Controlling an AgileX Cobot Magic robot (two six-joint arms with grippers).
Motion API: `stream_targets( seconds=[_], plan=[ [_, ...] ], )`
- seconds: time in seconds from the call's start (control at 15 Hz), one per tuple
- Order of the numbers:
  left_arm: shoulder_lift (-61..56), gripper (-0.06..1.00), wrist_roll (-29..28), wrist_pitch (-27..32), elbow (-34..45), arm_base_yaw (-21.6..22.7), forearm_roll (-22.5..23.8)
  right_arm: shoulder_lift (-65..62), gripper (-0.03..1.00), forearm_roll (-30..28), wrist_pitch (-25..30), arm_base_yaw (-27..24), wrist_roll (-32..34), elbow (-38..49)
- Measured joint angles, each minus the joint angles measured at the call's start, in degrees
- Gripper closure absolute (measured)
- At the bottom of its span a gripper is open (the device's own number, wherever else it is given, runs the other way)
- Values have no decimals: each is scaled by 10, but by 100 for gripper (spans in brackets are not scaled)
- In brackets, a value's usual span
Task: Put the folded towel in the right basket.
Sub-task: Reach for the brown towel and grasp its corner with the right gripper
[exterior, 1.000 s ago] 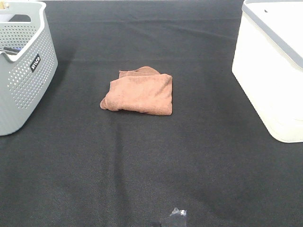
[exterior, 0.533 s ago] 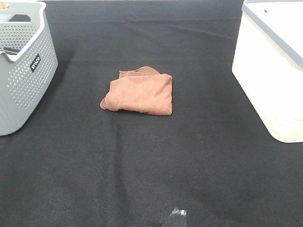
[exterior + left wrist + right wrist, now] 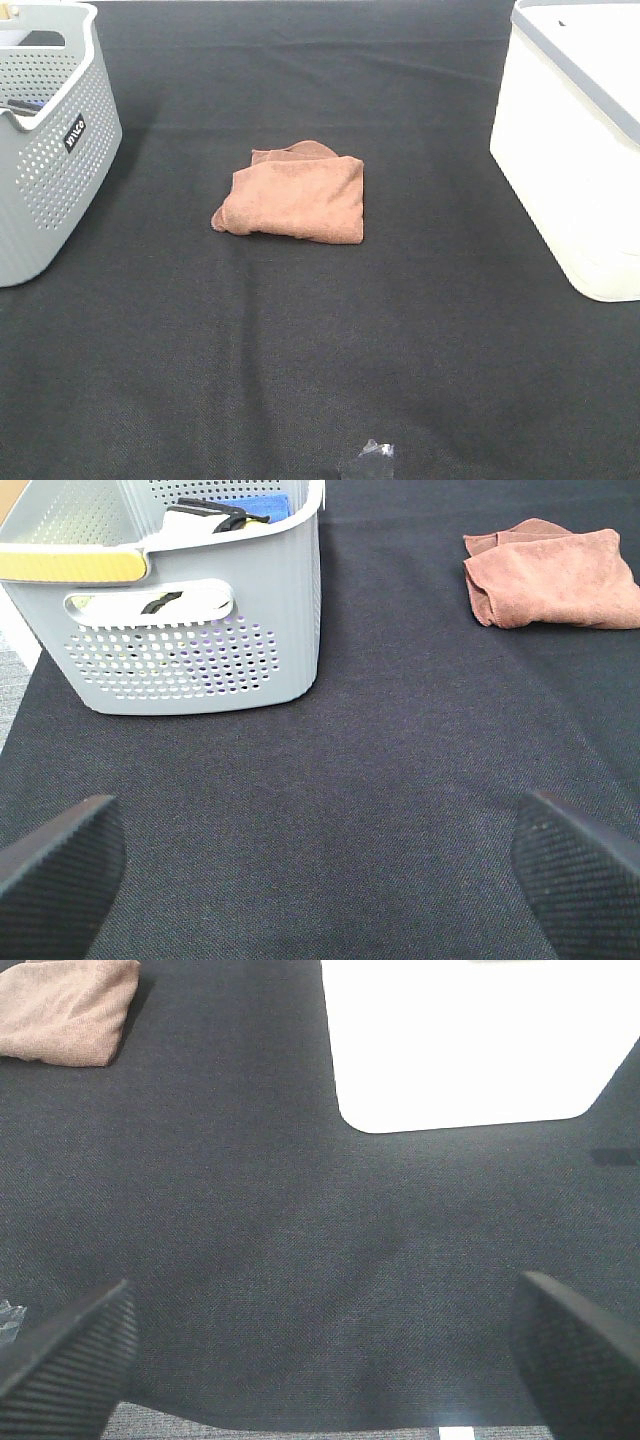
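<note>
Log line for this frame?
phase: pre-grasp | towel: folded, untouched | right basket: apart from towel | left claw: open | right claw: open

The high camera looked down over the tabletop [image 3: 420,340] from its near edge. Both wrist cameras sat low there, facing the far edge; all shared the towel [image 3: 292,195]

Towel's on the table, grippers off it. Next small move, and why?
Probably reach the right gripper toward the towel, jaws open as they are now. The towel lies folded mid-table with nothing touching it, and the white basket stands on that arm's side, so its carry looks shorter.
</note>
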Motion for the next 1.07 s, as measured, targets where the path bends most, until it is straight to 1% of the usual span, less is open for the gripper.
stream_targets(
  seconds=[0.2, 0.27, 0.33, 0.47, 0.6, 0.73, 0.87, 0.93, 1.07],
  plan=[
    [0, -3, 0, 0, 0, 0, 0, 0, -1, 0, -3, 0, -7, -2],
    [0, -3, 0, 0, 0, 0, 0, 10, -1, 2, -12, 0, -9, -16],
    [0, -3, 0, 0, 0, 0, 0, 46, -1, 9, -19, 0, -11, -44],
    [0, -3, 0, 0, 0, 0, 0, 205, -1, 26, -25, 0, -14, -143],
    [0, -3, 0, 0, 0, 0, 0, 364, -1, 60, 11, 0, -17, -246],
    [0, -3, 0, 0, 0, 0, -1, 484, -1, 101, 50, 0, -17, -332],
    [0, -3, 0, 0, 0, 0, -1, 604, -1, 162, 56, 0, -26, -405],
    [0, -3, 0, 0, 0, 0, -1, 604, -1, 162, 56, 0, -26, -405],
    [0, -3, 0, 0, 0, 0, -1, 678, -1, 189, 58, 0, -37, -445]
  ],
)
